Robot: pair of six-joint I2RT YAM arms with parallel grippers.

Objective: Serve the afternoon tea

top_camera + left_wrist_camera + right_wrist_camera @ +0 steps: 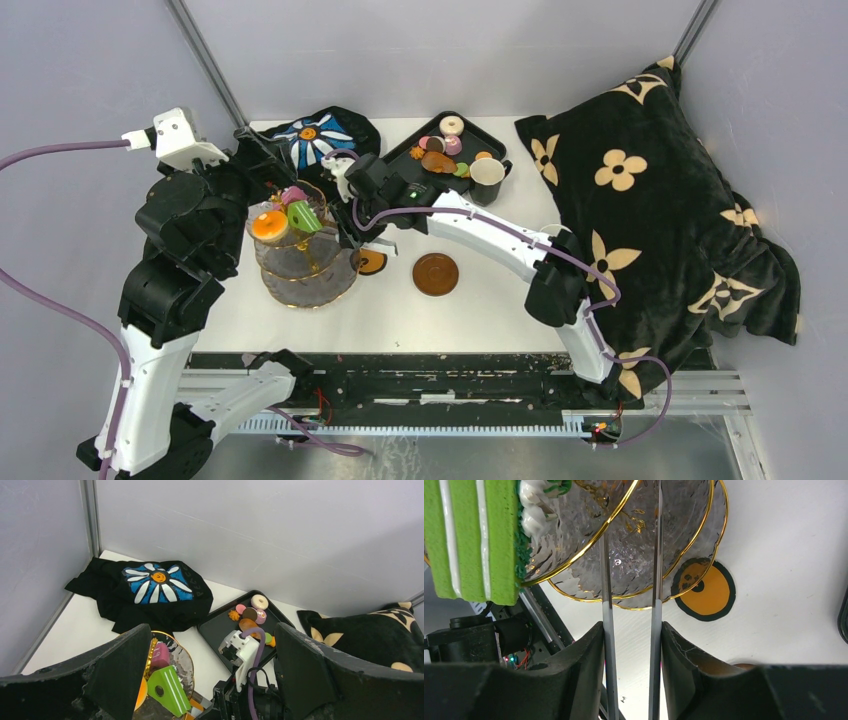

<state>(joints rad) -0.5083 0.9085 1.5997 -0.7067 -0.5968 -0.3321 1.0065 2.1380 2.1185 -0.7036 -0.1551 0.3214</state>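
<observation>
Glass 3-tier stand [300, 255] | gold rims | green pastry [304, 216] on top

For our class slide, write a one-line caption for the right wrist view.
Right gripper beside the gold-rimmed glass stand, a green toy cake slice on its top tier.

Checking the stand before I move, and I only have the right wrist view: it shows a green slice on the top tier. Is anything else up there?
Observer: Yes. The overhead view shows an orange pastry and a pink piece beside the green slice on the top tier of the glass stand.
Operator: Is any saucer free?
Observer: A brown saucer lies bare on the table, right of the stand in the overhead view.
Operator: And the left gripper?
Observer: The left gripper is open, with nothing between its fingers.
</observation>
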